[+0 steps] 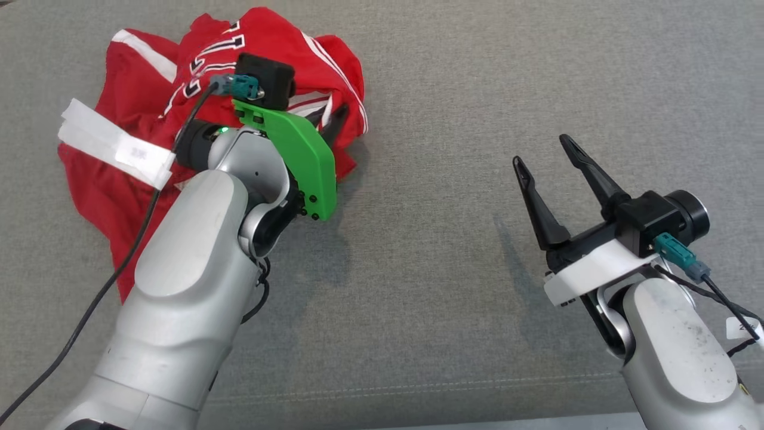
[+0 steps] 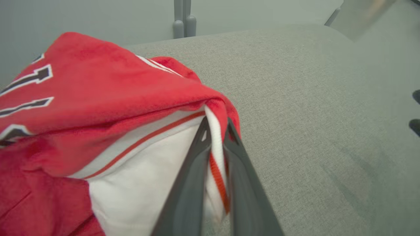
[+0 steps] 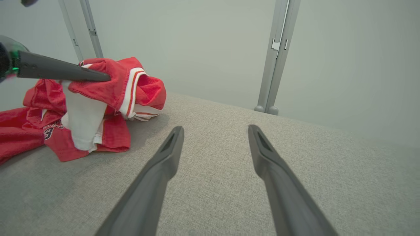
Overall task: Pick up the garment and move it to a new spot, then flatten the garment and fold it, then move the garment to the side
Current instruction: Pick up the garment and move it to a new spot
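The left gripper (image 2: 216, 131) has its two dark fingers pressed together on the shirt (image 1: 95, 185), pinching a white ribbed edge with a thin red stripe that runs up between the tips. Red cloth folds over the top of the fingers, and a white panel spreads out just beside them on one side. From the right wrist view, the pinched fold stands raised above the rest of the heap, with a white piece hanging down from it toward the cushion (image 1: 453, 83).

The rest of the shirt lies crumpled on the grey woven cushion, at the far left of the head view, with bits of black, white-edged lettering showing among the creases. The left arm reaches over it, with a green plate (image 1: 304, 161) at the wrist and a black cable (image 1: 89, 310) that carries a white paper tag (image 1: 113, 143).

Well apart to the right, the right gripper (image 1: 541, 150) has its fingers spread wide with nothing between them, above bare cushion and not touching the shirt. Beyond the cushion's far edge, grey metal posts (image 3: 277, 55) stand against a pale wall.
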Motion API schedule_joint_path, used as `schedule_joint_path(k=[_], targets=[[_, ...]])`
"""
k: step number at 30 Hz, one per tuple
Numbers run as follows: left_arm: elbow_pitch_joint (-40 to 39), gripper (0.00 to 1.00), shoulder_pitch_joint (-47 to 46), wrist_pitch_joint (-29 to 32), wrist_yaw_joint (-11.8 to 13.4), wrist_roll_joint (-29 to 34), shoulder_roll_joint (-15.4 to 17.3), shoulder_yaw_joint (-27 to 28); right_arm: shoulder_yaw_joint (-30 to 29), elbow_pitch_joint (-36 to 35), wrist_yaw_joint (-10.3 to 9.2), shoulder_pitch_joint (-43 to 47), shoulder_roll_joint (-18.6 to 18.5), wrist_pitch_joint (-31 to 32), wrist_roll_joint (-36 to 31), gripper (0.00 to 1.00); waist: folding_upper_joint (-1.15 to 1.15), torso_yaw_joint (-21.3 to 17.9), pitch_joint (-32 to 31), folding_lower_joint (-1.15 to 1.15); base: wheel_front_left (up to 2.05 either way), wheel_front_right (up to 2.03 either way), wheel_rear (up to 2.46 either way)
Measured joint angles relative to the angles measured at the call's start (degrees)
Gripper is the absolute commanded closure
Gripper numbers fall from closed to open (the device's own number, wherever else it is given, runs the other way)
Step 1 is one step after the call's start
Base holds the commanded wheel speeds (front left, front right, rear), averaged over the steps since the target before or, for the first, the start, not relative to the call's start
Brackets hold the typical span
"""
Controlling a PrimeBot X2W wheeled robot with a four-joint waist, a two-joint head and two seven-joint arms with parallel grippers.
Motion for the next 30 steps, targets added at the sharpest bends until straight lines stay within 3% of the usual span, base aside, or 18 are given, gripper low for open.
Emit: schedule_joint_path(k=[6, 11, 18, 30], targets=[[-2.8, 1.00, 0.0, 2.8, 0.0, -4.4, 0.8, -4.3, 0.3, 0.0, 0.00, 1.2, 1.4, 0.0, 0.5, 0.00, 0.00, -3.9, -0.9, 0.00, 0.00, 0.00, 0.00], [-5.7, 1.00, 0.0, 3.3, 0.0, -13.3, 1.1, -9.0, -0.1, 0.0, 0.00, 2.9, 2.0, 0.0, 0.5, 0.00, 0.00, -7.7, -1.4, 0.00, 0.00, 0.00, 0.00], [-6.3, 1.00, 0.0, 3.8, 0.0, -17.5, 1.5, -13.8, -0.2, -0.5, -0.01, 3.7, 2.9, 0.0, 0.9, 0.00, 0.00, -13.3, -1.9, 0.00, 0.00, 0.00, 0.00], [-7.0, 1.00, -5.6, 0.4, 5.7, -19.9, 1.8, -19.8, 1.6, -1.6, -0.01, 3.8, 4.7, 0.0, 2.1, 0.00, 0.00, -22.3, -1.6, 0.00, 0.00, 0.00, 0.00]])
